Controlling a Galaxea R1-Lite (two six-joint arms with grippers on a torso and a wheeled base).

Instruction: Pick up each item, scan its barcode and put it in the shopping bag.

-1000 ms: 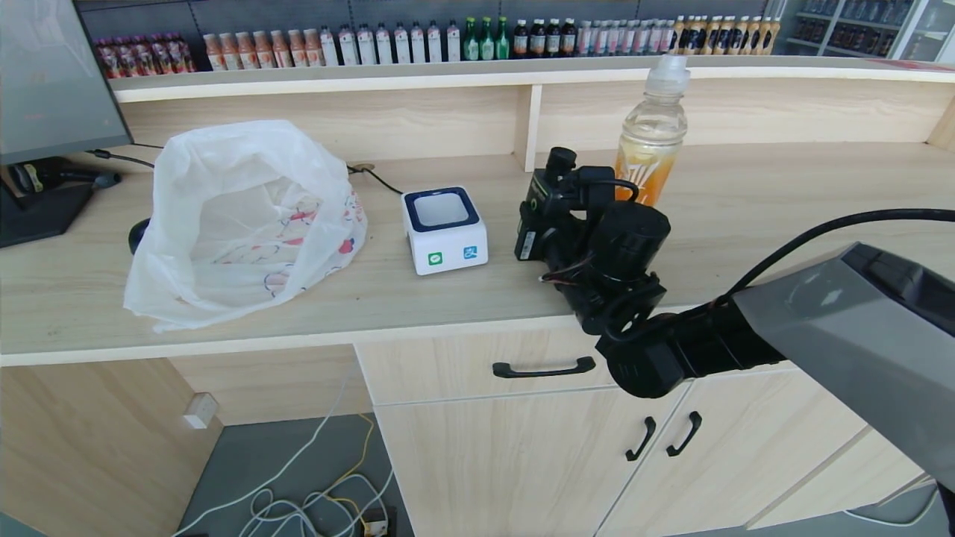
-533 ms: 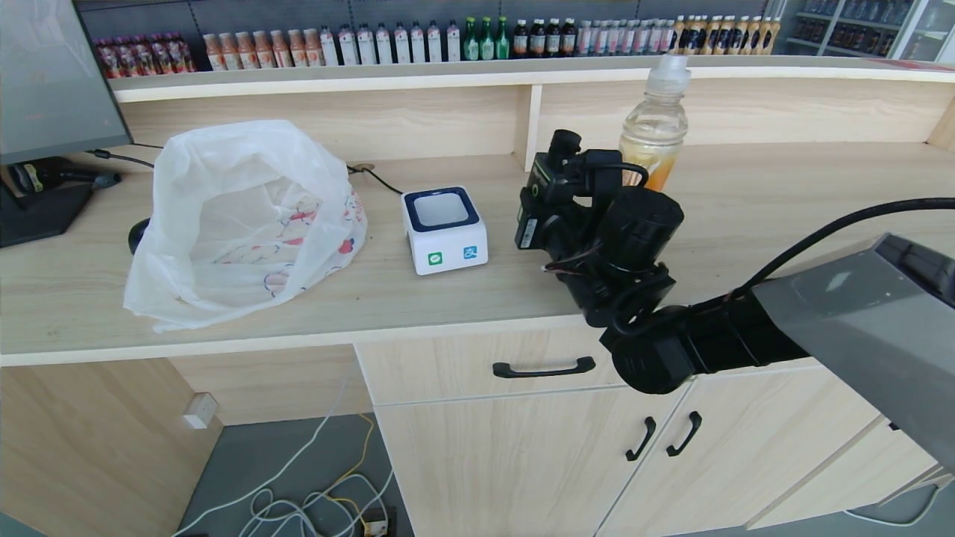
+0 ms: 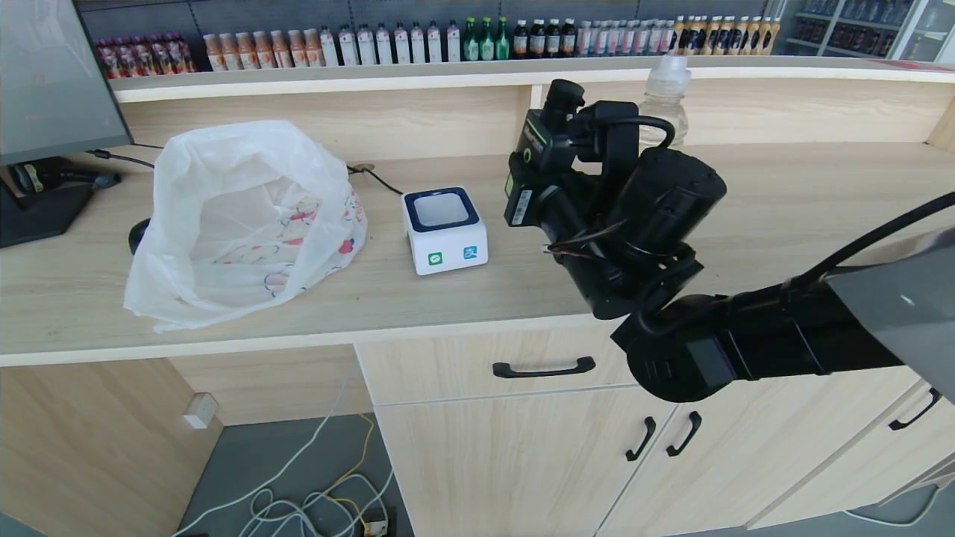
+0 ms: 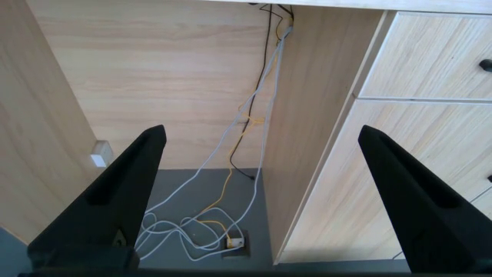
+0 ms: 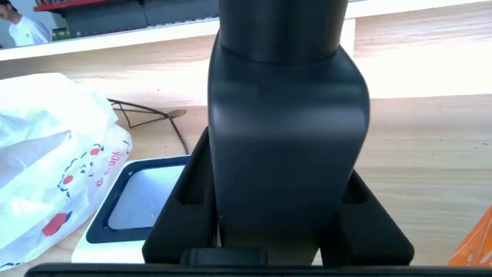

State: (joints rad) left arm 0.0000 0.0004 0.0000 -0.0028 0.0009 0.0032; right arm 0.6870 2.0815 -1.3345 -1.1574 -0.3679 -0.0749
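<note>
Two grippers work a checkout counter [image 3: 448, 298]: the right gripper [image 3: 582, 142] hangs raised above the worktop, its grip closed on something. The bottle [image 3: 664, 89] shows just behind it, the scanner [image 3: 445, 230] to its left, the shopping bag [image 3: 239, 224] beyond; the left gripper [image 4: 261, 135], spread wide and holding nothing, sits low facing a cabinet [image 4: 430, 154] and floor cables [image 4: 223, 223]
</note>
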